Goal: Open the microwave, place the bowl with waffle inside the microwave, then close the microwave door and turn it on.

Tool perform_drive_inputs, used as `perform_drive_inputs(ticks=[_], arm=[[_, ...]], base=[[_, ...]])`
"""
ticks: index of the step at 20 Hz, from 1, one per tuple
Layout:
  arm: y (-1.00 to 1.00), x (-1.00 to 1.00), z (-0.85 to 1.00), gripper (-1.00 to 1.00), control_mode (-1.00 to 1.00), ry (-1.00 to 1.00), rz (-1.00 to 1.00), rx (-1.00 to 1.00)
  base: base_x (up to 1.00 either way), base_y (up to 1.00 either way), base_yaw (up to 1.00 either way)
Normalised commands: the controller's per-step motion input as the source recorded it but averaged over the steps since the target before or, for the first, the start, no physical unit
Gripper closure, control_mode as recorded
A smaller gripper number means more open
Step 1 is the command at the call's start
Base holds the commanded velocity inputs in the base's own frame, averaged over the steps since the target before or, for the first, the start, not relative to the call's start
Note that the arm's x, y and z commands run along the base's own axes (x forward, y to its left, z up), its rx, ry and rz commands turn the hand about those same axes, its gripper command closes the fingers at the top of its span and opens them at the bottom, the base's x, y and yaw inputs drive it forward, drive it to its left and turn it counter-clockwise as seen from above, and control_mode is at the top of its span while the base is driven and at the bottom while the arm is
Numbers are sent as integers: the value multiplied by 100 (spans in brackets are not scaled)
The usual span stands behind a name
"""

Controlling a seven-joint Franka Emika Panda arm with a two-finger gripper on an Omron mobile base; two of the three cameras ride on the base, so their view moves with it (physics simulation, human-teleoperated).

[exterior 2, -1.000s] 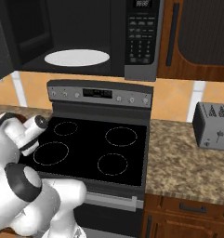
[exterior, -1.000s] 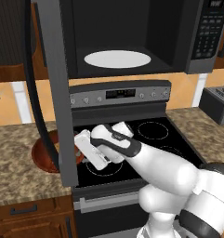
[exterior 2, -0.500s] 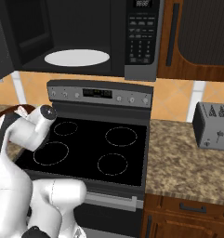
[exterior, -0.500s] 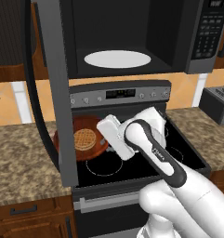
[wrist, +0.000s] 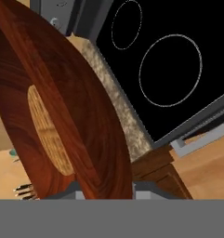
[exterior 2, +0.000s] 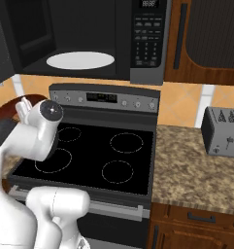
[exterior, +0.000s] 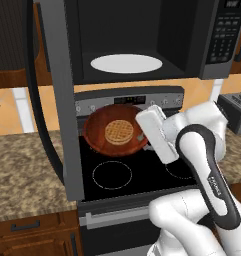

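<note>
We have the gripper clamped on the right rim of the bowl, waffle inside, held above the stove, with the open microwave and its turntable directly above and behind.

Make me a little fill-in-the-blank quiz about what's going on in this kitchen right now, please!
1. The microwave door stands ____.
2. The end effector holds the bowl above the ____.
3. The food lying in the bowl is a ____.
4. The white turntable plate in the microwave has ____ on it.

Missing words: open; stove; waffle; nothing
</note>
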Motion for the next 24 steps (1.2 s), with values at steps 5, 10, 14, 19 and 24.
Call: perform_drive_inputs(ticks=[5, 10, 14, 19, 24], arm=[[-39, -25, 100, 100, -100, -11, -5, 0], [-32, 1, 100, 100, -100, -14, -8, 0], [-39, 17, 100, 100, -100, -16, -12, 0], [-18, 94, 63, 100, -100, -6, -24, 0], [-26, 100, 11, 100, -100, 6, -31, 2]], base=[[0, 0, 0], [0, 0, 0], [0, 0, 0], [0, 0, 0], [0, 0, 0]])
